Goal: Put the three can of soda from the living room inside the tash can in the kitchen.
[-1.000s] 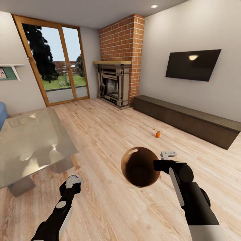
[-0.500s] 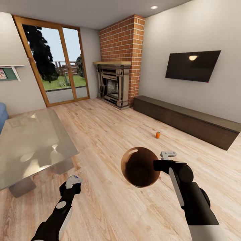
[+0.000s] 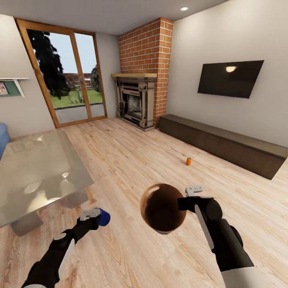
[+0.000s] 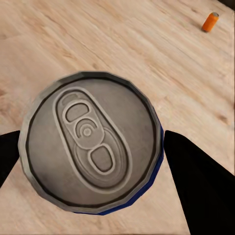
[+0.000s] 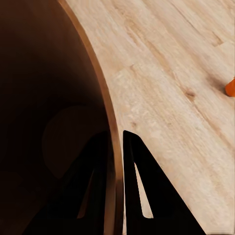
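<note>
I am in the living room. One orange can of soda [image 3: 188, 161] stands upright on the wood floor ahead, also seen far off from the left wrist [image 4: 210, 21], and another at the frame edge from the right wrist [image 5: 231, 87]. My left gripper [image 3: 97, 216] is shut on a blue-sided can [image 3: 104, 218] with a grey pull-tab top [image 4: 90, 142], held low above the floor. My right gripper [image 3: 185, 201] is shut on the rim of the tash can [image 3: 162, 208], one finger inside its brown wall [image 5: 49, 98], holding it above the floor, its opening tipped toward me.
A glossy low table [image 3: 36, 172] stands at the left. A long dark cabinet [image 3: 224, 144] runs along the right wall under a black television [image 3: 230, 78]. The brick fireplace [image 3: 138, 100] and glass doors [image 3: 68, 76] are at the back. Open wood floor lies between.
My left arm has swung lower and turned, so the held can now points right and shows its blue side. The right arm and bin have dropped slightly toward me.
</note>
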Controlling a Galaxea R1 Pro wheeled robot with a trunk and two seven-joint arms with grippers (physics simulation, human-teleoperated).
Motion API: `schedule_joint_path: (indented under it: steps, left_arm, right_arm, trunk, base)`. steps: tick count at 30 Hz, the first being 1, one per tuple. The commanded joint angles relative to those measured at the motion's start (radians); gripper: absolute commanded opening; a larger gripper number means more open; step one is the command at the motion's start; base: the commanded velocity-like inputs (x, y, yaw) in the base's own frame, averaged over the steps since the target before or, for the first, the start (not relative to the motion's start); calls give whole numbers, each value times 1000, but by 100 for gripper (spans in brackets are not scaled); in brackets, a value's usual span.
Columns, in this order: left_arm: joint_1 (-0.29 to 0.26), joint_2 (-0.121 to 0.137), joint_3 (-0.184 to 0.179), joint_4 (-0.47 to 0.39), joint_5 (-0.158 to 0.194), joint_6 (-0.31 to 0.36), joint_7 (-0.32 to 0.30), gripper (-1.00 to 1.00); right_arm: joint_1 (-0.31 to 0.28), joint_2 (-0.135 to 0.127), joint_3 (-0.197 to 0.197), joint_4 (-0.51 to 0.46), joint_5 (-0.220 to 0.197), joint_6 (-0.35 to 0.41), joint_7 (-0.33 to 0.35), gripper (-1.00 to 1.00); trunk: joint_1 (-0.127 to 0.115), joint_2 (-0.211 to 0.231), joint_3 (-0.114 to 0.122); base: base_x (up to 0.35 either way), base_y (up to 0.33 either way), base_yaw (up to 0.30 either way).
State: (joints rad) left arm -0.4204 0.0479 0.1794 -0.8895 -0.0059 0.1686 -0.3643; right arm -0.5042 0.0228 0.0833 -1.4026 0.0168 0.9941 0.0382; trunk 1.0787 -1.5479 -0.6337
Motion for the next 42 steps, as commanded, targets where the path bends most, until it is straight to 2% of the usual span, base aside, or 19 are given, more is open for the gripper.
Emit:
schedule_joint_path:
  steps: [1,4,5,7,10,12,17,20,32,37,42]
  left_arm:
    - [0,1,10,-10,2,18,-23,-100]
    - [0,4,40,-51,10,90,-104,-100]
    - [0,6,50,-68,13,120,-168,-100]
    - [0,7,55,-74,14,153,-216,-100]
    - [0,7,73,-92,14,211,-293,-100]
    - [0,7,104,-150,14,285,-383,-100]
    - [0,7,114,-205,15,369,-449,-100]
    - [0,7,116,-225,15,409,-534,-100]
    - [0,17,117,-311,16,589,-752,-100]
    - [0,18,117,-322,16,627,-827,-100]
    - [0,18,117,-325,17,637,-896,-100]
  right_arm:
    - [-1,0,7,-1,-5,-1,3,-100]
    - [-1,0,24,14,-5,-3,2,-100]
    - [-1,1,30,37,-5,-5,2,-100]
    - [-1,1,32,61,-5,-13,2,-100]
    - [-1,2,34,93,-5,-54,2,-100]
    - [-1,2,35,142,-5,-91,2,-100]
    - [-2,3,35,185,-5,-103,2,-100]
    - [-2,4,35,223,-5,-138,2,-100]
    - [-2,5,35,260,-5,-165,2,-100]
    - [-2,5,35,261,-5,-166,2,-100]
    - [-2,5,35,261,-5,-166,2,-100]
  trunk:
    - [0,0,0]
    - [0,0,0]
    - [0,0,0]
    - [0,0,0]
    - [0,0,0]
    - [0,0,0]
    - [0,0,0]
    - [0,0,0]
    - [0,0,0]
    - [0,0,0]
    - [0,0,0]
  base:
    - [0,0,0]
    - [0,0,0]
    - [0,0,0]
    - [0,0,0]
    - [0,0,0]
    - [0,0,0]
    - [0,0,0]
    - [0,0,0]
    - [0,0,0]
    - [0,0,0]
    - [0,0,0]
